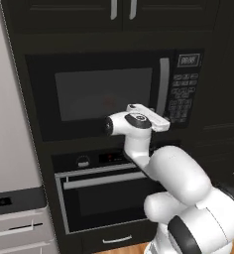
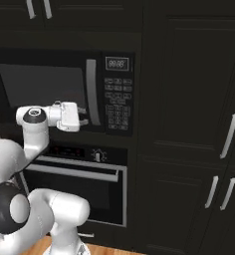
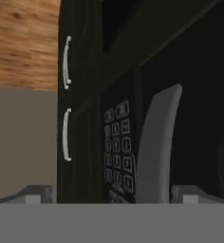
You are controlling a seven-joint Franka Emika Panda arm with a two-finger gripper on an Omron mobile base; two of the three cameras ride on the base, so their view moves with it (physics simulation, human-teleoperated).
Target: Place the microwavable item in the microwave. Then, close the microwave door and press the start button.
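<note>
A: What is kept from sight at the microwave [image 1: 109, 94]?

B: Its inside cannot be made out through the dark window; only a faint reddish blur is seen at mid-frame in the left base view. The lower end of the handle [image 1: 163, 89] is covered by the hand there.

A: And the keypad [image 2: 117, 107]?

B: The key labels are too small to be read, and the display [image 2: 117, 63] digits are blurred. In the hand view the lowest keys are cut off at the bottom.

A: The gripper [image 2: 82, 119]?

B: Its fingertips are seen beside the microwave handle in the right base view.
</note>
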